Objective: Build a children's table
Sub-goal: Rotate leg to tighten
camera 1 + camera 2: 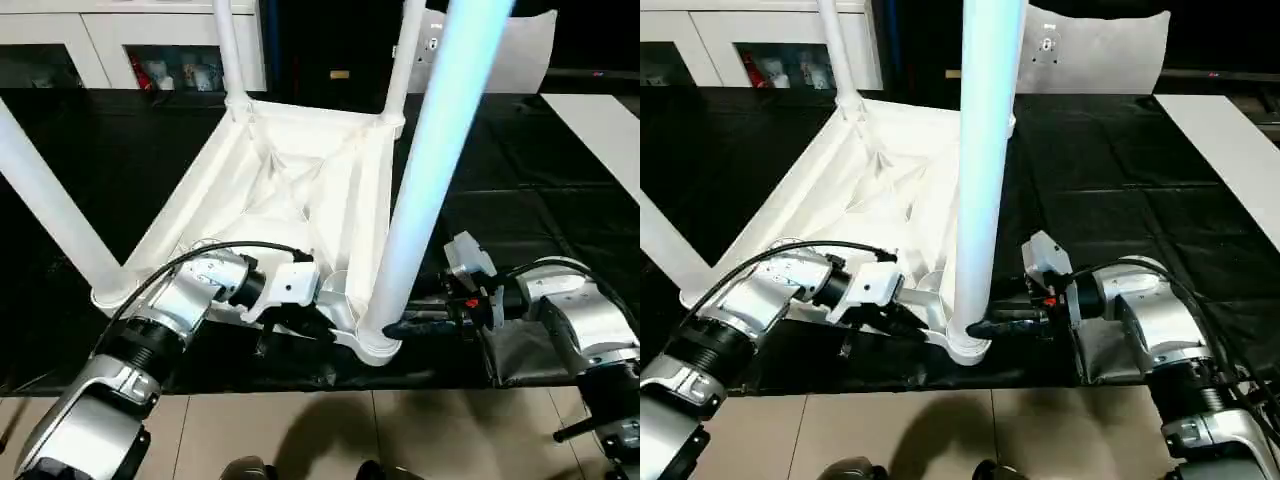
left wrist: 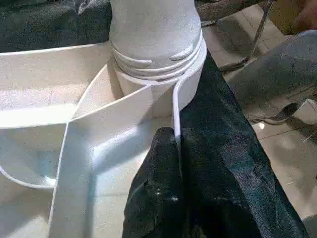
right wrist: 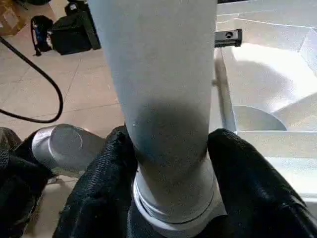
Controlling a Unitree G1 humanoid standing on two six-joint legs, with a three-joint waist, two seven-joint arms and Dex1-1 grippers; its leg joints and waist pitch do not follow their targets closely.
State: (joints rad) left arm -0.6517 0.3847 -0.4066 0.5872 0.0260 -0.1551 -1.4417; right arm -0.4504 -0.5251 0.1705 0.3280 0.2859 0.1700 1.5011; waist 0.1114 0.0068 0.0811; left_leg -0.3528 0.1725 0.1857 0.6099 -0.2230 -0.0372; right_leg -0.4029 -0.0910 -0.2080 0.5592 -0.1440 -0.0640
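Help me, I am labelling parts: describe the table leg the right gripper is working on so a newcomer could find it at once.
Find the upturned white table top on the black mat. At its corner nearest the robot stands the leg, seated in its socket. Unlike the other legs, the right gripper has a black finger on each side of its base.

The near leg (image 1: 425, 180) runs past the frame's top, its upper end unseen.

Bright light from above makes the white leg (image 1: 430, 170) glow bluish. The black cloth (image 1: 540, 190) stays dark. Soft shadows fall on the floor (image 1: 350, 430).
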